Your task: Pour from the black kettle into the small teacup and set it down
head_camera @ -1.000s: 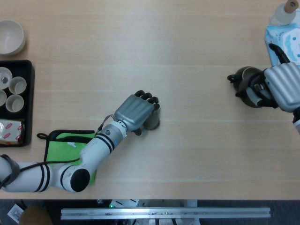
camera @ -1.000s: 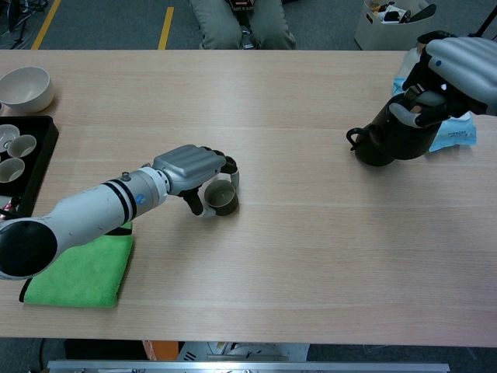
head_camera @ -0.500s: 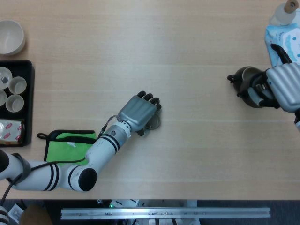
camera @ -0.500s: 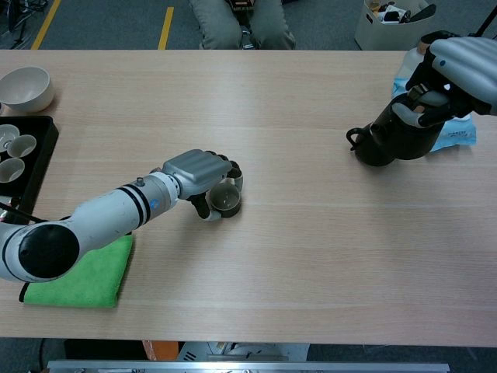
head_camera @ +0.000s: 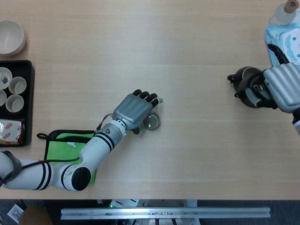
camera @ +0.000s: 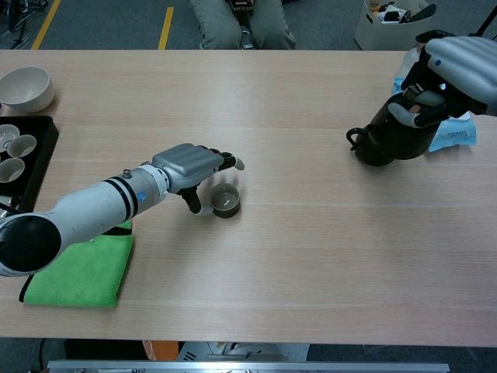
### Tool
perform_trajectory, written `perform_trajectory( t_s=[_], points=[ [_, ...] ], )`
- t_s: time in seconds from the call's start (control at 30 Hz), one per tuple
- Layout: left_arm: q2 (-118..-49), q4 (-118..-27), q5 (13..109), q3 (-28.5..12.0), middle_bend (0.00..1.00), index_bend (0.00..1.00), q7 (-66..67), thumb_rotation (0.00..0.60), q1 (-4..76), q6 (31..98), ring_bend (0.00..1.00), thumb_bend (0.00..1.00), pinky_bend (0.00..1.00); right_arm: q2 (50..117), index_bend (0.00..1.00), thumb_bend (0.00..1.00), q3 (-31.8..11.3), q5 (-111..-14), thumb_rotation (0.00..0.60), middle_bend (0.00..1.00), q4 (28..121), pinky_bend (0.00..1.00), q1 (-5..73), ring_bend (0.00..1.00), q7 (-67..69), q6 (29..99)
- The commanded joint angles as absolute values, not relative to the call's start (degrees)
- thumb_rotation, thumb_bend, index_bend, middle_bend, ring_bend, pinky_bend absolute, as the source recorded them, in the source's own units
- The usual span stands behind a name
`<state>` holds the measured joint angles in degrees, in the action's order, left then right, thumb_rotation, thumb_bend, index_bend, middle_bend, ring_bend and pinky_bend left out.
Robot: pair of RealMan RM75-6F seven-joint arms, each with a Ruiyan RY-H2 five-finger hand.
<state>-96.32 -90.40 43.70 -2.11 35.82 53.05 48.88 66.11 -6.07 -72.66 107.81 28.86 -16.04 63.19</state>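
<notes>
1. The left hand (camera: 194, 167) hovers just beside the small teacup (camera: 226, 201), fingers spread, holding nothing.
2. Well apart across the surface (camera: 311, 233), the right hand (camera: 439, 70) clamps the black kettle (camera: 392, 136), which is held up off the table.
3. Pouring hasn't begun; next, carry the kettle over the cup.

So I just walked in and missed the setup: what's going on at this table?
A two-armed robot is working on pouring tea. Its right hand grips the black kettle, which is held above the table at the far right, already lifted. Its left hand is beside the small teacup near the middle, fingers spread and apparently not gripping it; the cup stands upright. A green cloth lies under the left arm, and a black tray of cups sits at the left edge.
</notes>
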Motion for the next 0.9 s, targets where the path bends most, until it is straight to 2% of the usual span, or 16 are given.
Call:
perform_trajectory(
  t_s=[0.03, 0.53, 0.9],
  points=[
    [-94.46, -91.76, 44.49, -1.89, 0.1, 0.1, 35.43, 0.6, 52.55, 50.15, 0.11, 0.28, 0.13, 65.98, 1.0, 0.38, -6.16, -73.03, 0.533, 0.93, 108.18, 0.0, 28.99, 0.85, -16.07, 63.19],
    [-76.88, -99.3, 50.54, -1.97, 0.1, 0.1, 24.73, 0.6, 42.76, 60.97, 0.11, 0.28, 0.13, 68.27, 1.0, 0.38, -7.02, -72.52, 0.546, 0.93, 108.63, 0.0, 31.17, 0.85, -17.54, 61.31],
    [-71.44, -101.13, 57.38, -1.81, 0.1, 0.11, 17.44, 0.6, 35.34, 67.94, 0.11, 0.28, 0.13, 71.95, 1.0, 0.38, -8.02, -70.19, 0.572, 0.93, 109.17, 0.0, 33.91, 0.85, -21.0, 59.83]
  ],
)
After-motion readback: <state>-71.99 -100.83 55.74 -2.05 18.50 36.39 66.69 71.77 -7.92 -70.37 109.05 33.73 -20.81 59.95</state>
